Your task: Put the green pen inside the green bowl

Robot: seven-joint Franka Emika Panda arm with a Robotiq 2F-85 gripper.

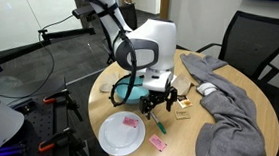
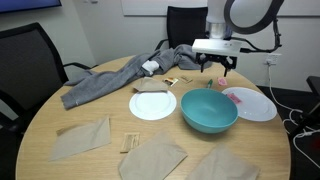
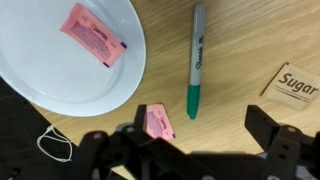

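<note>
The green pen [image 3: 195,60] lies flat on the wooden table, its green cap end pointing toward me. My gripper [image 3: 198,135] is open and empty, and hovers over the pen's cap end with one finger on each side. In both exterior views the gripper [image 1: 156,99] [image 2: 218,72] hangs above the table. The teal-green bowl [image 2: 209,110] stands upright and empty, beside the gripper, and is partly hidden behind the arm in an exterior view [image 1: 128,90]. I can make out the pen in the exterior views.
A white plate [image 3: 70,60] holding a pink packet [image 3: 92,35] lies beside the pen. Another pink packet [image 3: 157,122] and a sugar packet [image 3: 295,82] lie on the table. A second white plate [image 2: 153,105], a grey cloth [image 2: 110,85] and brown napkins [image 2: 80,140] are nearby.
</note>
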